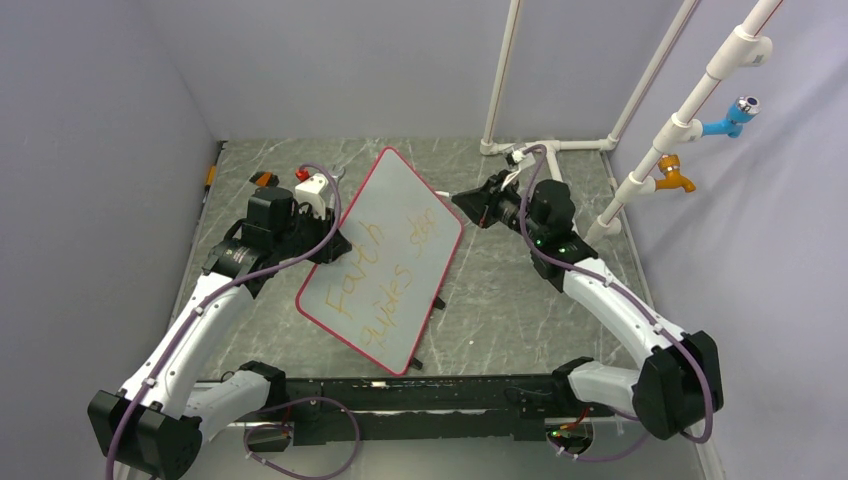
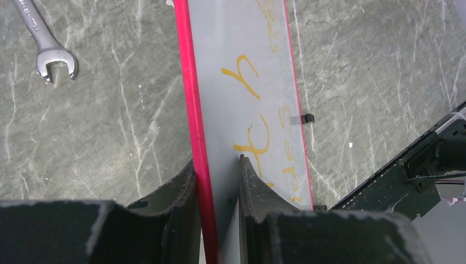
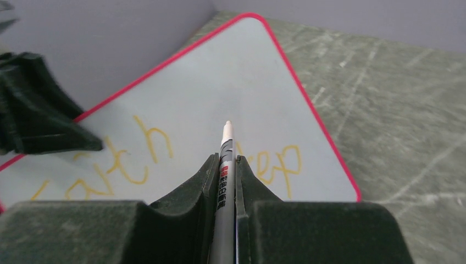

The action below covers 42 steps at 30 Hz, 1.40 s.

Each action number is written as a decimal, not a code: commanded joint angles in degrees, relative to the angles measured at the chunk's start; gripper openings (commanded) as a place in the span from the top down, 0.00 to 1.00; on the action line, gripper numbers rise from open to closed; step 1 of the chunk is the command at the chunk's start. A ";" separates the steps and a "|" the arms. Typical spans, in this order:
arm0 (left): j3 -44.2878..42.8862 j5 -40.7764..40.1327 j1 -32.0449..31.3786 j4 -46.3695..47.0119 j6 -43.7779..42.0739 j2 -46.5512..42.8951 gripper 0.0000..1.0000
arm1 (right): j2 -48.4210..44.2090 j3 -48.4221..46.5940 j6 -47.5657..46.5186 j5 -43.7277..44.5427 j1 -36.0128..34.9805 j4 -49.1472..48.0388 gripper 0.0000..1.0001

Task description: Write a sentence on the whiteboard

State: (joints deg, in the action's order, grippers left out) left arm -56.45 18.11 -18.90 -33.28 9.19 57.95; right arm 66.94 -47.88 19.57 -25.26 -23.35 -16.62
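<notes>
The whiteboard (image 1: 385,260) is held tilted over the worktop (image 1: 520,290), its red rim clamped in the left pincer (image 2: 216,165), with a marker (image 3: 226,143) clamped in the right pincer (image 3: 224,159) near the sentence (image 1: 370,270), and if it is pressed too hard the board could be pivoted and the letters smeared.

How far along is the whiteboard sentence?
Done: "Faith guides" plus a third word, apparently "step", are on the whiteboard. In hand: left end effector clamps the board's edge; right end effector grips a marker pointing at the board. Left: can't tell whether more words follow.
</notes>
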 commanded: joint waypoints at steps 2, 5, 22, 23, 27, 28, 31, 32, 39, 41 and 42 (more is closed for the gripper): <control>0.70 -5.67 -0.17 -0.83 -8.40 -0.05 1.00 | 3.59 -1.70 -1.10 9.62 0.19 4.08 1.00; 0.64 -5.71 -0.18 -0.96 -8.41 -0.01 1.00 | 7.50 -2.90 -0.74 9.08 0.36 5.39 1.00; 0.67 -5.54 -0.22 -0.89 -8.40 0.41 1.00 | 20.87 -7.27 1.66 7.90 2.60 3.20 1.00; 0.71 -5.54 -0.18 -0.87 -8.40 0.45 1.00 | 21.34 -7.65 1.71 7.78 2.69 3.09 1.00; 0.68 -5.56 -0.18 -0.88 -8.34 0.49 1.00 | 23.59 -9.46 1.91 7.11 2.89 3.13 1.00; 0.72 -5.54 -0.18 -0.88 -8.34 0.57 1.00 | 24.00 -9.77 1.95 7.07 2.94 2.97 1.00; 0.71 -5.56 -0.18 -0.87 -8.37 0.62 1.00 | 25.35 -10.60 1.92 6.82 3.01 2.91 1.00; 0.66 -5.54 -0.13 -0.87 -8.36 0.69 1.00 | 25.85 -10.84 1.88 6.72 2.94 2.91 1.00; 0.66 -5.55 -0.18 -0.83 -8.40 0.76 1.00 | 27.64 -11.59 1.32 6.17 2.96 3.33 1.00; 0.64 -5.55 -0.17 -0.83 -8.41 0.76 1.00 | 27.94 -11.59 1.34 5.53 2.98 3.44 1.00; 0.67 -5.54 -0.18 -0.85 -8.35 0.71 1.00 | 28.22 -11.66 1.30 4.97 2.86 3.61 1.00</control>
State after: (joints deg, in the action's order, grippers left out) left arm -56.45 18.11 -18.92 -33.28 9.21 58.02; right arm 94.54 -57.17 21.04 -18.46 -20.64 -10.83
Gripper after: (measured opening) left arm 0.265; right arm 0.143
